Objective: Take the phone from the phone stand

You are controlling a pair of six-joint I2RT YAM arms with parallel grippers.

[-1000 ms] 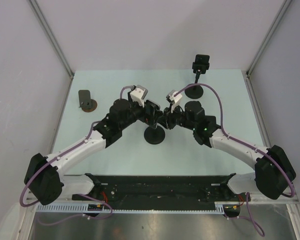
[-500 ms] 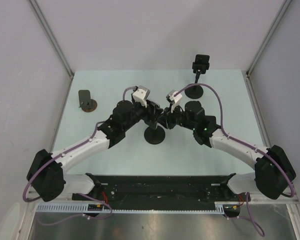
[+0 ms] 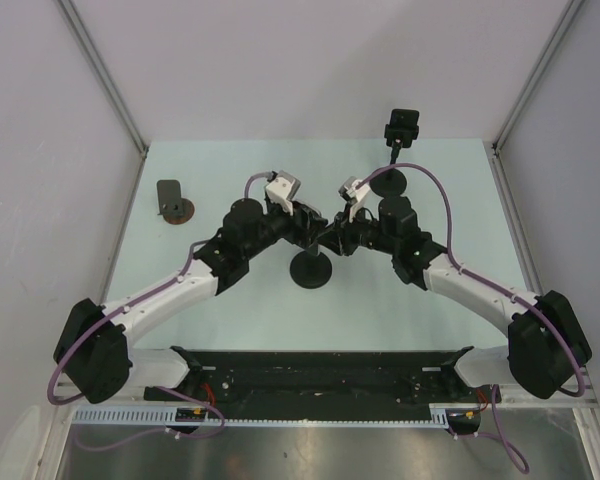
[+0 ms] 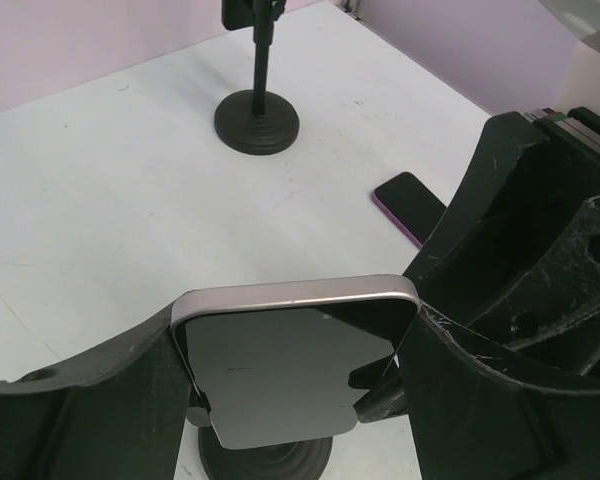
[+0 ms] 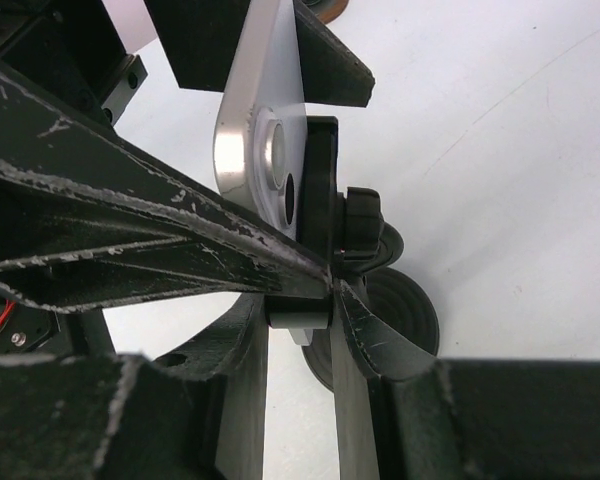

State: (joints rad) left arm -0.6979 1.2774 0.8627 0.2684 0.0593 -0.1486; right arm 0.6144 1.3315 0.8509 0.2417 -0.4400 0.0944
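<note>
Near edge of table [image 3: 280, 320]: both arm bases side by side, arms angled inward and meeting at mid-table.

Mid-table: phone stand [image 3: 310, 270] upright, round black base flat on the surface. Phone [image 4: 290, 370] seated in its cradle, dark screen toward the left wrist camera, silver top edge uppermost. Silver back with two lenses flat against the black cradle plate [image 5: 317, 190] in the right wrist view. Not yet out of the stand.

Left gripper [image 4: 295, 380]: fairly wide open, clamped on the phone, one finger [image 4: 80, 410] against each side edge, phone's top edge clear above both fingers.

Right gripper [image 5: 332, 288]: tips almost together, pinched on the lower end of the cradle plate, behind the phone. Ribbed knob [image 5: 362, 225] on the plate's rear, just beside the tips. Stand's base visible below.

From above: both grippers packed close over the stand; contact between them not resolvable.

Just beyond the right gripper's body: dark flat slab with a purple edge [image 4: 405, 200], lying on the table, partly hidden; kind of device not clear.

Far right: second stand [image 3: 390, 182], round base, thin pole, black clamp on top, upright, well apart from both grippers.

Far left: small holder on a brown round base [image 3: 172, 200], dark plate on it, well apart from everything else.
</note>
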